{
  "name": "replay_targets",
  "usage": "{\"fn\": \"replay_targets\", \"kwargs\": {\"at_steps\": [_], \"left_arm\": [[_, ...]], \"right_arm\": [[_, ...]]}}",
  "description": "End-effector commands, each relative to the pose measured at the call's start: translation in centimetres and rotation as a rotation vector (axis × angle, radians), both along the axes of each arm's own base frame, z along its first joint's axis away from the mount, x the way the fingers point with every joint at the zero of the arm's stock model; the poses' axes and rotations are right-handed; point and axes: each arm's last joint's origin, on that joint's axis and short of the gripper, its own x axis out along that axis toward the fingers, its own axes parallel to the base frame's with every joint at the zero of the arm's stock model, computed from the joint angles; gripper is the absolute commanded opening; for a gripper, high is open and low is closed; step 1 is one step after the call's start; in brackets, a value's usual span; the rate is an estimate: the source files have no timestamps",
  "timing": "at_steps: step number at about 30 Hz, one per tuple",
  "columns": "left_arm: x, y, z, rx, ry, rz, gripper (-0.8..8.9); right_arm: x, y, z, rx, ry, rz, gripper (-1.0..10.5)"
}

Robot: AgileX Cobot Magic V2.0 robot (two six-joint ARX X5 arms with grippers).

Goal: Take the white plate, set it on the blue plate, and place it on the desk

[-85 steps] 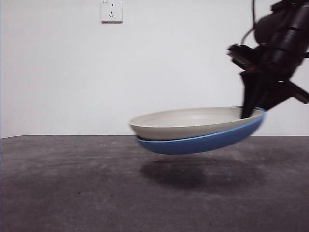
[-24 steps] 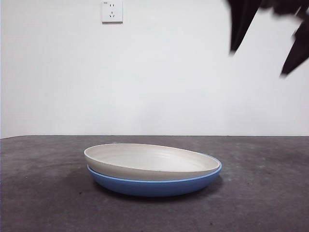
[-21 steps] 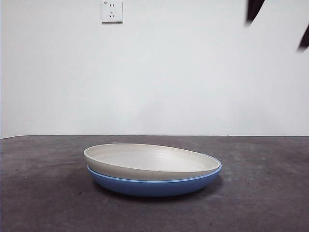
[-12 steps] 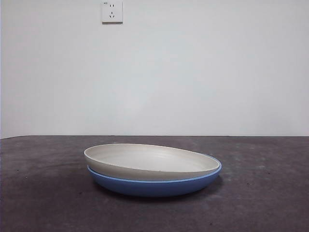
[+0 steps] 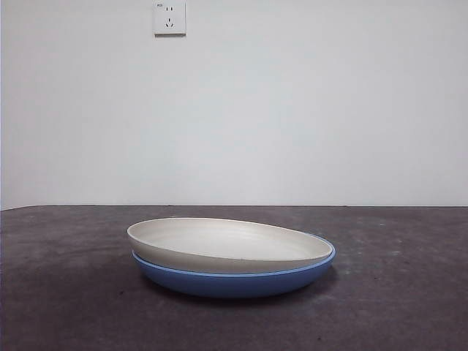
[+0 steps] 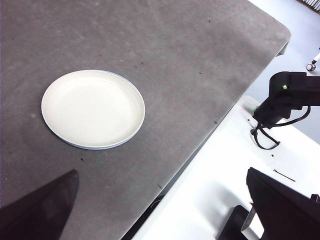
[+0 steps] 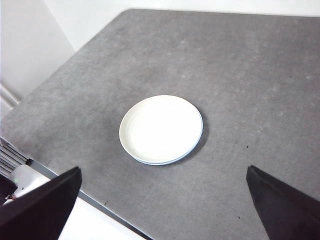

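Note:
The white plate (image 5: 227, 240) lies nested in the blue plate (image 5: 234, 282), and the stack rests on the desk (image 5: 66, 300) near the middle of the front view. The white plate sits slightly off-centre toward the left, so a strip of blue rim shows on the right. Both wrist views look down on the stack from high up: white plate (image 6: 92, 107) with a thin blue edge (image 6: 102, 148), and white plate (image 7: 160, 127) with a blue edge (image 7: 198, 140). My left gripper (image 6: 161, 172) and right gripper (image 7: 163, 170) are open, empty and far above the plates. Neither shows in the front view.
A wall socket (image 5: 169, 16) is on the white wall behind. The desk's edge (image 6: 210, 130) runs next to a white base carrying a black arm part (image 6: 287, 97). Another desk edge (image 7: 60, 172) lies near the right wrist's side.
The gripper that held the stacked plates in the air has let them go on the desk, further left. It rose out of the front view at the top right. The plates lie still.

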Motion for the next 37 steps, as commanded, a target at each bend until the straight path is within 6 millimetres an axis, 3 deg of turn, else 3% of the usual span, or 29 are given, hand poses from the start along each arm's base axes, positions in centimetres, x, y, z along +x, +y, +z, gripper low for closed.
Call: {"fn": "replay_targets", "kwargs": {"at_steps": [1, 5, 7, 8, 10, 11, 13, 31, 34, 37], "left_arm": [[0.0, 0.0, 0.2, -0.007, 0.004, -0.001, 6.26], [-0.1, 0.0, 0.2, -0.003, 0.013, 0.001, 6.21], [-0.1, 0.0, 0.2, -0.004, 0.014, 0.002, 5.81], [-0.1, 0.0, 0.2, -0.004, 0.014, 0.002, 5.00], [-0.1, 0.0, 0.2, -0.003, 0.010, 0.000, 1.67], [-0.1, 0.0, 0.2, -0.004, 0.008, 0.000, -0.06], [0.0, 0.0, 0.2, -0.007, 0.005, 0.000, 0.27], [0.2, 0.0, 0.1, -0.002, 0.013, 0.031, 0.28], [1.2, 0.1, -0.7, -0.014, 0.034, 0.109, 0.28], [2.4, 0.3, -3.0, -0.062, 0.023, 0.178, 0.28]], "right_arm": [[-0.5, -0.2, -0.3, -0.010, 0.062, 0.004, 6.2], [-0.5, -0.2, -0.3, -0.011, 0.062, 0.005, 5.9], [-0.5, -0.2, -0.3, -0.016, 0.059, 0.003, 4.8], [-0.5, -0.2, -0.3, -0.016, 0.059, 0.003, 3.6], [-0.5, -0.2, -0.3, -0.016, 0.059, 0.003, -0.1], [-0.5, -0.2, -0.3, -0.016, 0.059, 0.003, 0.2], [-0.5, -0.2, -0.3, -0.016, 0.059, 0.002, 0.2], [-0.5, -0.2, -0.3, -0.015, 0.060, 0.001, 0.2], [-0.5, -0.2, -0.3, -0.015, 0.060, 0.001, 0.2], [-0.5, -0.2, -0.3, -0.014, 0.059, 0.002, 0.2]]}}
